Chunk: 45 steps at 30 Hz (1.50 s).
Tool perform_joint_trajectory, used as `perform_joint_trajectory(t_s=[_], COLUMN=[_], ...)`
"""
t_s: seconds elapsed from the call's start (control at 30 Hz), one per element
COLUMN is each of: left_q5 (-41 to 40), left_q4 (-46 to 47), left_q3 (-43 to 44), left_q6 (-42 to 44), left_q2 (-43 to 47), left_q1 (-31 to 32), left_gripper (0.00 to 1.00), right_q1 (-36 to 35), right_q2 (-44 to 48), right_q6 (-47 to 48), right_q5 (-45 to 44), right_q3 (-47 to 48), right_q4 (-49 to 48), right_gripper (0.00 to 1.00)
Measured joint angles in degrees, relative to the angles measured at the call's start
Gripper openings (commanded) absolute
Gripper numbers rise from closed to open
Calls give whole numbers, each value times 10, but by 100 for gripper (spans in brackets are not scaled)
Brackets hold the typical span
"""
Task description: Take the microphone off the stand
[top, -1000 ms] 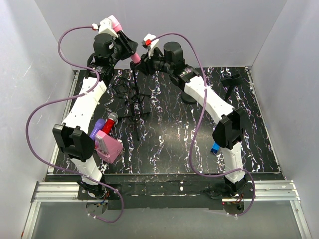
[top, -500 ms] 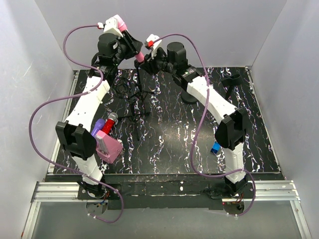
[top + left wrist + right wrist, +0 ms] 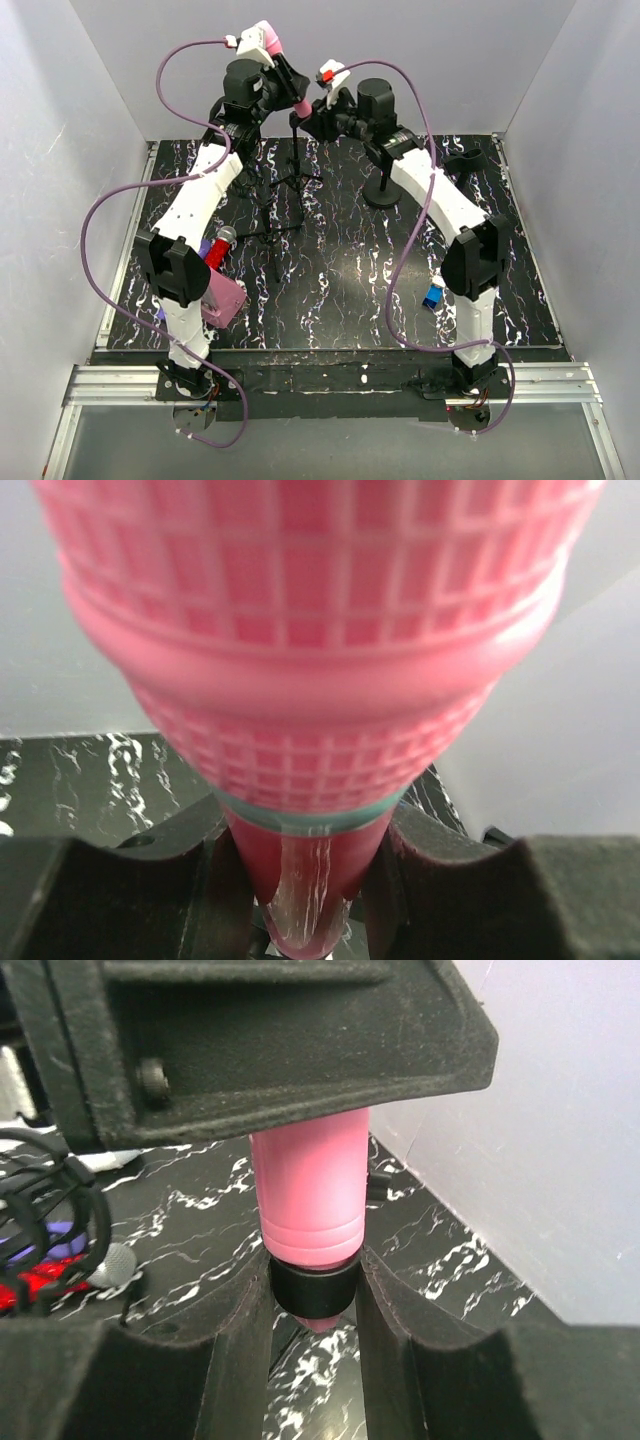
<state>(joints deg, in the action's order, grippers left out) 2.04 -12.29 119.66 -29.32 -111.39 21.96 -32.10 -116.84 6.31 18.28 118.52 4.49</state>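
Left jaws [image 3: 305,880]: clamped on the narrow neck of the pink microphone [image 3: 310,630], just under its grille head.
Right jaws [image 3: 313,1330]: closed on the black clip [image 3: 313,1298] at the top of the stand [image 3: 297,160], one finger on either side.
Clip: holds the microphone's tail, with the tip poking out beneath the ring.
Microphone: tilted, its head leaning up and left of the stand, high over the bench [image 3: 350,280].
Stand: black tripod, legs spread at the back of the bench.
Near left of the stand: red microphone [image 3: 217,252] with a silver head, beside a pink box [image 3: 222,298] whose contents cannot be made out.
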Motion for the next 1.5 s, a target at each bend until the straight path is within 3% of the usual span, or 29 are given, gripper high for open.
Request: perform_joint_trajectory(t_s=[0.1,0.27,0.4,0.53,0.8,0.97,1.27,1.37,1.5], left_q5=[16,50,64,79,97,66,53,50,53], left_q4=[-17,-27,-26,-27,-18,-34,-27,-9,-1], left_q3=[7,7,8,7,-9,6,148,169,170], left_q6=[-10,-33,-44,-42,-2,30,46,48,102], left_q2=[1,2,3,5,17,17,-2,4,9], left_q1=[14,41,48,50,73,81,63,57,55], left_gripper=[0,0,17,0,0,0,0,0,0], right_q1=[9,25,28,29,33,33,27,27,27], right_q2=[50,135,161,176,231,244,250,250,250], right_q6=[-27,-52,-66,-76,-79,-79,-81,-81,-81], right_q5=[24,33,35,37,33,28,47,48,50], right_q3=[-61,-153,-172,-197,-269,-293,-299,-299,-299], right_q4=[1,13,23,11,-9,-30,-30,-30,-30], right_gripper=[2,1,1,1,1,1,5,14,46])
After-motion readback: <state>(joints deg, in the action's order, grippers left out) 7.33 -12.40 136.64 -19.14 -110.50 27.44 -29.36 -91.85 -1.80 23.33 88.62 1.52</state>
